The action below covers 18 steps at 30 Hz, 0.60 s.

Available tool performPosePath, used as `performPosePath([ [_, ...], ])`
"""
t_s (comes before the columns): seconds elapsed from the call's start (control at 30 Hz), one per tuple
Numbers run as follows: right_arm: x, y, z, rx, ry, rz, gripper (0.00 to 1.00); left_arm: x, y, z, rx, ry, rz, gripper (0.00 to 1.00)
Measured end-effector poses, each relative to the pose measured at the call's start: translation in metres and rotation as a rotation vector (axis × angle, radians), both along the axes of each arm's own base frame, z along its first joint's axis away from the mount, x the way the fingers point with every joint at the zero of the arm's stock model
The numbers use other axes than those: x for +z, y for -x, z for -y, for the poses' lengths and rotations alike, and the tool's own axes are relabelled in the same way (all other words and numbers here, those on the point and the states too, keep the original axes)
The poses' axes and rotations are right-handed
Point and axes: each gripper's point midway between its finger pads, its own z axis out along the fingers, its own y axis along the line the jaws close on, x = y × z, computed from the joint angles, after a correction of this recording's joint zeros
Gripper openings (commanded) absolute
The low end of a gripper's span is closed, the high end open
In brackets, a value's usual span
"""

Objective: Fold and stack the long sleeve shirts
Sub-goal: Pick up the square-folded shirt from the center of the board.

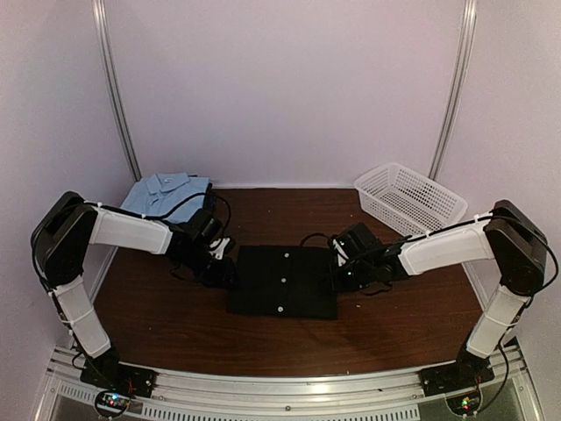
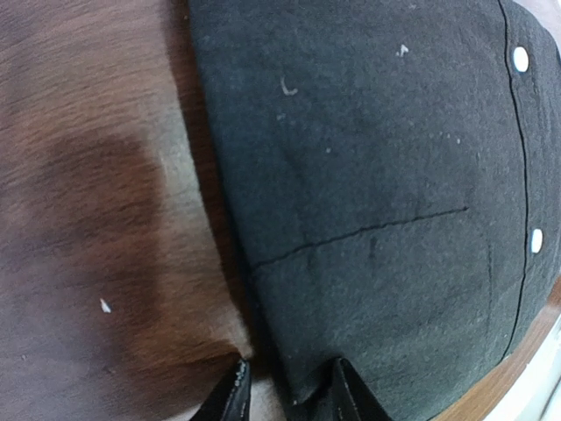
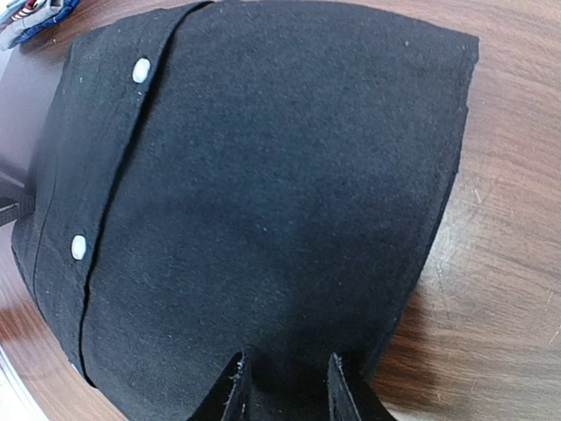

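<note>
**Top external view: black shirt (image 1: 263, 285) folded flat between the 2 arms**

Top external shows the black shirt as a neat rectangle on the brown table (image 1: 175, 324), midway between the arms, with 3 white buttons (image 1: 282, 281) in a line down its middle. The left gripper (image 2: 291, 396) is low at the shirt's left edge and the right gripper (image 3: 289, 392) low at its right edge.

In the left wrist view the 2 fingertips stand a little apart, one over bare wood, the other over cloth, with the shirt's edge in the gap. In the right wrist view both tips sit over the black fabric, likewise slightly apart. Whether either claw actually pinches the cloth cannot be told.

A light blue collared shirt (image 1: 162, 191) lies at the far left corner, well apart from the black one. A white mesh basket (image 1: 377, 203) stands at the far right.
</note>
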Motion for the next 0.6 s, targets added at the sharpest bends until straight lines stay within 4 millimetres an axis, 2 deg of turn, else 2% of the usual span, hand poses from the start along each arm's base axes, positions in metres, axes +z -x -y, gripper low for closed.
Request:
performPosePath([
  [0.27, -0.006, 0.003, 0.003, -0.006, 0.001, -0.007, 0.31, 0.001, -0.006, 0.005, 0.031, -0.016, 0.013, 0.42],
  [0.6, -0.008, 0.005, 0.006, -0.009, 0.002, -0.009, 0.31, 0.000, -0.023, 0.014, 0.073, 0.000, 0.034, 0.34],
])
